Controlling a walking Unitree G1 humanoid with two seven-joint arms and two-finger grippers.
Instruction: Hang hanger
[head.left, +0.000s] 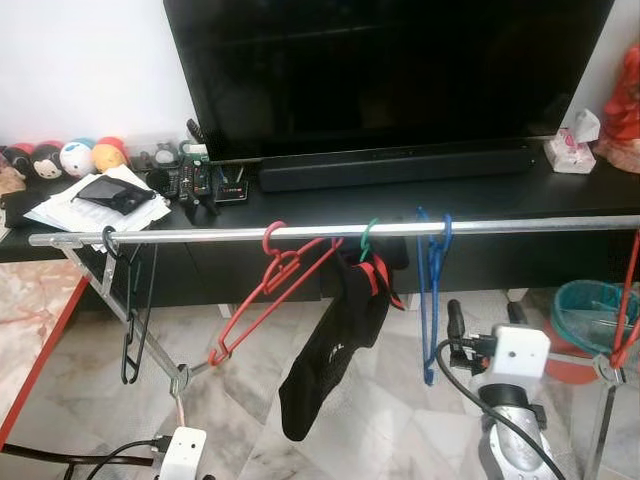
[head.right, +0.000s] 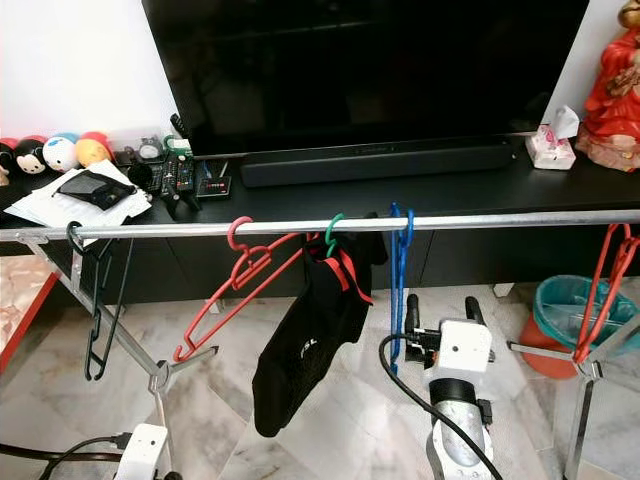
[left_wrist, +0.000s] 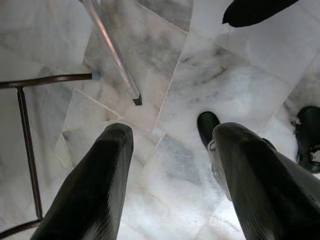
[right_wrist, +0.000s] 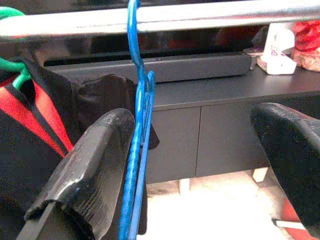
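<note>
A silver rail (head.left: 300, 233) runs across in front of a black TV bench. A blue hanger (head.left: 432, 290) hangs from it by its hook, just right of the middle. My right gripper (head.left: 485, 318) stands open just below the rail and right of that hanger. In the right wrist view the blue hanger (right_wrist: 137, 150) lies along the inner side of one finger (right_wrist: 95, 170), with the other finger far off. My left gripper (left_wrist: 170, 165) hangs low, open over the marble floor, holding nothing.
The rail also carries a black hanger (head.left: 130, 320), a red hanger (head.left: 265, 290), a green hanger with a black garment (head.left: 335, 350) and a red hanger (head.left: 628, 300) at the far right. Rack legs (head.left: 150, 350) splay beneath. A teal basket (head.left: 590, 310) stands on the floor.
</note>
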